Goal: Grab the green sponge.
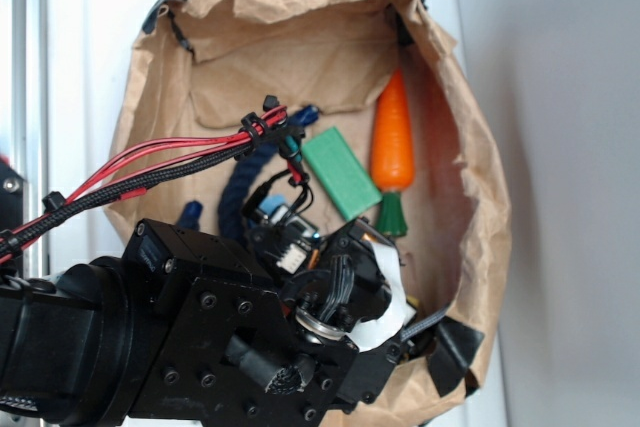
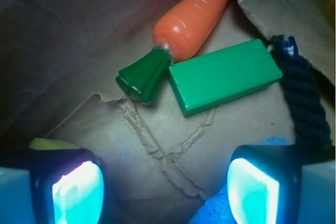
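Over on the left of the exterior view the red-and-black cable bundle [image 1: 150, 169] runs across to the black arm [image 1: 170, 347], which fills the near-left corner and reaches into the crumpled brown paper bag [image 1: 300, 57] lying open on the white surface [image 1: 95, 37]. Moving right, a dark blue rope [image 1: 238, 192] curls on the paper just beside the arm, and here's the green sponge [image 1: 341, 173], a flat solid-green block lying on the bag's paper floor near the middle, tilted, with nothing gripping it. Right beside it on the far-right side lies the orange toy carrot [image 1: 392, 137], its dark green top [image 1: 391, 215] pointing toward the near edge, close to the sponge's corner. From the wrist view the hand [image 2: 165, 187] hovers with its two glowing pads spread wide apart, the left pad [image 2: 79, 192] and the right one low in the picture, bare creased paper between them; the green sponge [image 2: 226, 76] sits ahead of the hand, well clear of both pads, the carrot [image 2: 191, 17] just beyond it, the rope [image 2: 304, 103] down the right edge, and a bit of light-blue sponge [image 2: 220, 208] peeks up by the right pad.
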{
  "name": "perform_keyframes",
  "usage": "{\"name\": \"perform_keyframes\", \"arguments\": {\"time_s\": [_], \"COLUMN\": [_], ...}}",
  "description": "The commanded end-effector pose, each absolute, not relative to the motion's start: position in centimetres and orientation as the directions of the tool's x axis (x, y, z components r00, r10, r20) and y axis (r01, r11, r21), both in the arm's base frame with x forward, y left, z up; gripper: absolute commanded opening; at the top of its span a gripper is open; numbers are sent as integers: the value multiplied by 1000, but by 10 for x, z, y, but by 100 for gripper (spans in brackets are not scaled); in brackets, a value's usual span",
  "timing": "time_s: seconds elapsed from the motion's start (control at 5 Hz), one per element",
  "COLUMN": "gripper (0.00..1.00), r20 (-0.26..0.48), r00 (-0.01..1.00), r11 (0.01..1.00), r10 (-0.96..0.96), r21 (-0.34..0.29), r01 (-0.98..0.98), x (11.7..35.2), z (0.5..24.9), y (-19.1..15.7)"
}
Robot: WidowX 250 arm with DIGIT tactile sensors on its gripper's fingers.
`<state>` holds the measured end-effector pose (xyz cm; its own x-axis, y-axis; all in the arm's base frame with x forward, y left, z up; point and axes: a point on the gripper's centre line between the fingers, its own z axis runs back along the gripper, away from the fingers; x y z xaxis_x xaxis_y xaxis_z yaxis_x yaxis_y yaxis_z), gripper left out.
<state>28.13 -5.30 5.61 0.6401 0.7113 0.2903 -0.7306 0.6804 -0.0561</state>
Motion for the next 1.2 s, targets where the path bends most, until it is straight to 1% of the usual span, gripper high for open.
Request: {"name": "perform_keyframes", "arguments": {"time_s": [0.0,0.2,0.4,0.6,0.8,1.0], "gripper": [100,100,100,100,100,100], "r20": [253,220,213,230,257,281], "r00": [608,607,590,581,567,554], "r11": [656,645,628,625,621,617], "r10": [753,764,778,780,783,784], "r21": [-214,-224,-256,-253,-271,-250], "r01": [-724,-731,-735,-739,-735,-746], "x": [295,297,298,299,299,301], "z": [94,101,95,85,61,40], "y": [-64,-63,-66,-73,-78,-74]}}
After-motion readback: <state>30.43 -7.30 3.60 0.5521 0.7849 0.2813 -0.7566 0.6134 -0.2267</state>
